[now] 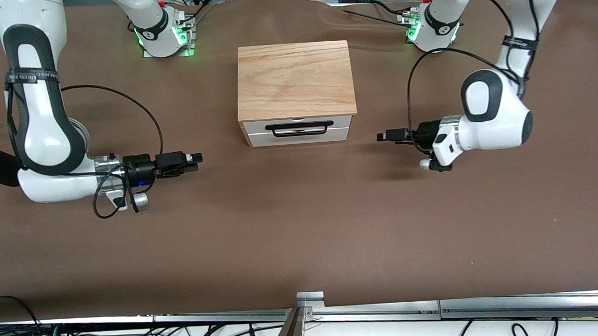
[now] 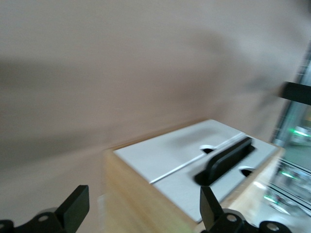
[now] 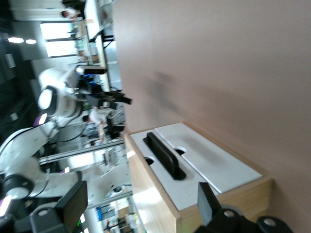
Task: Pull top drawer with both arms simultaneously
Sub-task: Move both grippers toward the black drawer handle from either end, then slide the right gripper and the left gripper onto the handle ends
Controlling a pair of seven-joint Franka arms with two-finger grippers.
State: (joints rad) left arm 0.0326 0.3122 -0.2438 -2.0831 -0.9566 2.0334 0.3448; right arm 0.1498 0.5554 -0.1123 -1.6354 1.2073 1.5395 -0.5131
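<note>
The top drawer (image 1: 255, 125) is the upper white front panel of the wooden box, and it is closed. Its long black bar handle (image 1: 299, 129) spans the middle. My left gripper (image 1: 383, 135) is open and empty, higher than the drawer fronts, apart from the box toward the left arm's end. My right gripper (image 1: 198, 158) is open and empty toward the right arm's end, also apart from the box. The left wrist view shows the drawer (image 2: 194, 187), its handle (image 2: 226, 160) and my open left gripper (image 2: 141, 213). The right wrist view shows the drawer (image 3: 194, 191), its handle (image 3: 163, 155) and my open right gripper (image 3: 140, 206).
The light wooden box top (image 1: 294, 78) sits above the drawers, with a lower white front panel (image 1: 258, 138) under the top drawer. The brown table (image 1: 301, 227) stretches from the box to a metal rail (image 1: 433, 307) at the edge nearest the front camera.
</note>
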